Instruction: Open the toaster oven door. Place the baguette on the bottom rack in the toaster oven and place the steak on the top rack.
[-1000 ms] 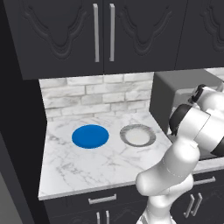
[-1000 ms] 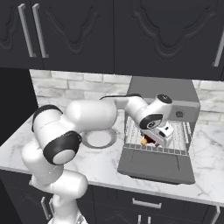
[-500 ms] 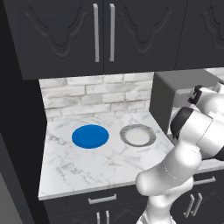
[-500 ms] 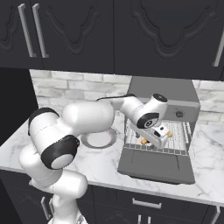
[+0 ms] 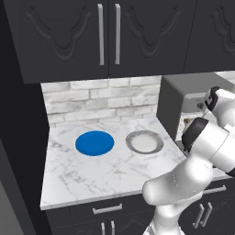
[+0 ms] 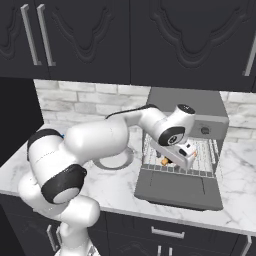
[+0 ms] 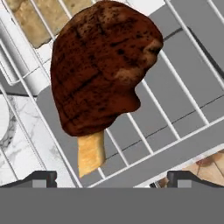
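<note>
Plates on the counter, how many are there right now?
2: a blue plate toward the left of the marble counter, and a grey-rimmed plate right of it, beside the toaster oven. The arm may hide others.

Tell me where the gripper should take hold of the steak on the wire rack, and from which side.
Grip the steak across its narrower lower part, just above the tan strip sticking out of it, coming straight down along the hand view. It lies flat on the wire rack, and the open gripper already has a finger on each side, so probably little turning is needed.
</note>
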{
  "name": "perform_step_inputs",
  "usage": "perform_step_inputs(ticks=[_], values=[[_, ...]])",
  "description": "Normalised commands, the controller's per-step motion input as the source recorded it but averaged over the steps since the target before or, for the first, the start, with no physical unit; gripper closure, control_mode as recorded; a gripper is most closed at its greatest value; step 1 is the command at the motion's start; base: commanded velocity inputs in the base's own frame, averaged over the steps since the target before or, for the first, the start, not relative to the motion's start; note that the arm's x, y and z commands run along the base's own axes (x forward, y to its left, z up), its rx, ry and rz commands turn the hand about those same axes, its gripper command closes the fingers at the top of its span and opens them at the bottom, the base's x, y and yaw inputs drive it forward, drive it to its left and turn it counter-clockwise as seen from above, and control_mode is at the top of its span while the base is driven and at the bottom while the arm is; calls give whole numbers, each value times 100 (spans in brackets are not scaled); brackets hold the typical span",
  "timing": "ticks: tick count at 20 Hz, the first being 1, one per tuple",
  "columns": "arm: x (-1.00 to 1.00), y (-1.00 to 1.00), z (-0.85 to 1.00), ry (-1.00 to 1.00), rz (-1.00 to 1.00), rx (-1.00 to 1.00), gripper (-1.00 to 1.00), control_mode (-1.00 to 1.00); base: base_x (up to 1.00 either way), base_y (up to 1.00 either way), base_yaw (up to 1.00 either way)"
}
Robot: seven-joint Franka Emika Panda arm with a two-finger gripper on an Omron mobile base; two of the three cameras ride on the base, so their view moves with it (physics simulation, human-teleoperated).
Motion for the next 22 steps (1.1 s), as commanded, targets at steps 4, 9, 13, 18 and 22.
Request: perform_step_inputs(ticks=[4,9,13,18,22], values=[[-43,-1,19,5,6,0,-100,-100,0,0,0],[-56,-1,4,11,11,0,-100,-100,0,0,0],[-62,-6,0,11,13,0,-100,-100,0,0,0],[-47,-3,-20,16,12,0,-100,-100,0,0,0],[-27,-5,-39,9,15,0,-100,-100,0,0,0]])
